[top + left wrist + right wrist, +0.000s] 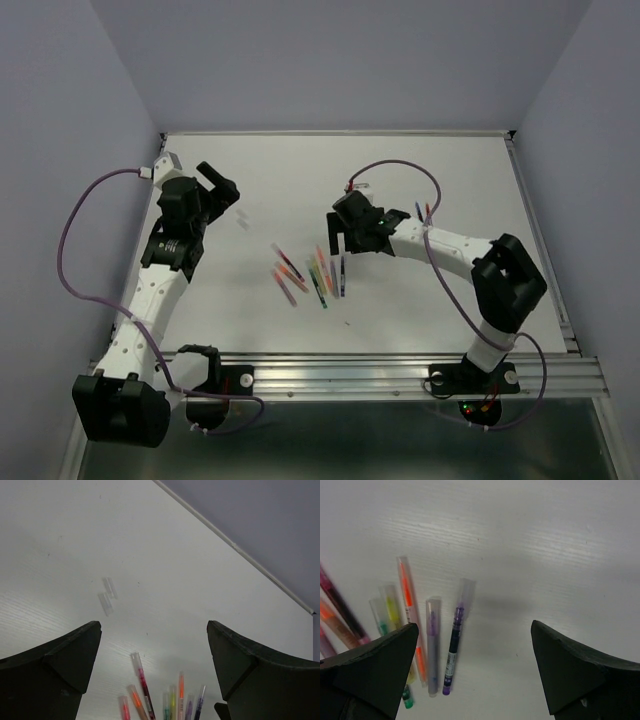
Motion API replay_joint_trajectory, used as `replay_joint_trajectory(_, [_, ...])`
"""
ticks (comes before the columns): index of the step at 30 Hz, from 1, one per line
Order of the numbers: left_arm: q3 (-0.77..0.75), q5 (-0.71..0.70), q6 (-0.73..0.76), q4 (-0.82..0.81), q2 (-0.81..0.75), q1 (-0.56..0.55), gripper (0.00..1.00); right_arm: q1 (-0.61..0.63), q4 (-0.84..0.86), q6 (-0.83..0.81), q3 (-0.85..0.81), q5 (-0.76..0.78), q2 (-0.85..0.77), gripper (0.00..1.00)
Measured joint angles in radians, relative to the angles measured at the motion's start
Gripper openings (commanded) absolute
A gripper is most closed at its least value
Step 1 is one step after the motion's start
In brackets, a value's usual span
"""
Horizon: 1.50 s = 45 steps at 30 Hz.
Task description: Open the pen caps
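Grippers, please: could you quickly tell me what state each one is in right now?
Left gripper: open, holding nothing.
Right gripper: open, holding nothing.

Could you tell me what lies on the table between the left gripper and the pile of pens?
Two small clear caps lie there loose, side by side. They are only a faint speck in the top view but plain in the left wrist view.
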<state>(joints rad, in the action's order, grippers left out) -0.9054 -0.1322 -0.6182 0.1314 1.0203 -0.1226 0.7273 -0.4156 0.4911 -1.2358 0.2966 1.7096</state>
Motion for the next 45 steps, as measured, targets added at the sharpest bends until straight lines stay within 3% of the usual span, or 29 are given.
replay_joint_trajectory(7, [0.002,-0.006,0.004,0.001,-0.007,0.000,0.99,0.100,-0.156,0.109,-0.062,0.157,0.148,1.00])
replay_joint_trajectory(16, [0.005,-0.008,0.008,0.002,-0.007,0.000,0.99,0.114,-0.214,0.164,-0.071,0.182,0.207,1.00])
replay_joint_trajectory(19, [0.006,-0.008,0.008,0.002,-0.007,0.000,0.99,0.122,-0.214,0.166,-0.072,0.182,0.209,0.89])
replay_joint_trajectory(20, [0.007,-0.008,0.008,0.002,-0.007,0.000,0.99,0.125,-0.213,0.168,-0.072,0.178,0.210,0.79])
replay_joint_trajectory(23, [0.008,-0.009,0.008,0.002,-0.007,0.000,0.99,0.130,-0.213,0.173,-0.071,0.164,0.210,0.64])
replay_joint_trajectory(37, [0.008,-0.016,0.008,0.005,0.010,0.000,0.99,0.132,-0.092,0.249,0.055,0.072,0.143,0.22])
replay_joint_trajectory(38, [0.008,-0.016,0.008,0.005,0.012,0.000,0.99,0.132,-0.087,0.251,0.063,0.070,0.138,0.15])
replay_joint_trajectory(45, [0.008,-0.006,0.010,0.011,0.017,0.000,0.99,0.132,-0.063,0.243,0.089,0.074,0.122,0.01])
